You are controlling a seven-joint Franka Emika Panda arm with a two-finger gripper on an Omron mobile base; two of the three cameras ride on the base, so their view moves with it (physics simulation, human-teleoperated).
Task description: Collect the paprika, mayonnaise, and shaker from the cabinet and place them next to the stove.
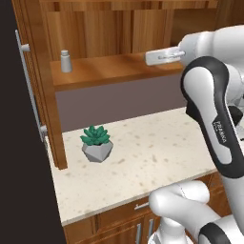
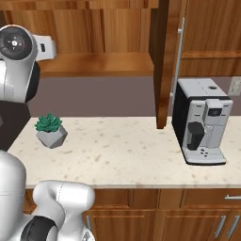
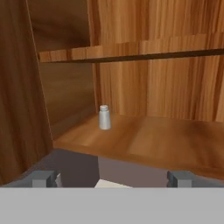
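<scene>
The cabinet (image 1: 109, 66) is seen with its doors swung wide, one door with a long silver bar handle (image 2: 179, 59) standing edge-on above the counter (image 2: 132, 150). Its bottom board and an inner shelf (image 3: 131, 52) above it are shown in the hand view.

The white arm (image 1: 214, 124) is raised in front of the opening, and lettering is printed along its dark forearm, too small to be made out with certainty. A coffee machine (image 2: 201, 121) is placed on the counter at the right, under the open door; no brand can be read on it. A small green plant in a grey faceted pot (image 1: 96, 144) is set on the counter towards the left.

The gripper (image 3: 113, 178) is held level at the front edge of the bottom board, its fingers spread wide and released, nothing between them.

The shaker (image 3: 104, 117) is stood upright on the bottom board, near the left wall, its long axis vertical and its rounded top pointing up. It is well apart from the fingertips. No label is visible on it.
</scene>
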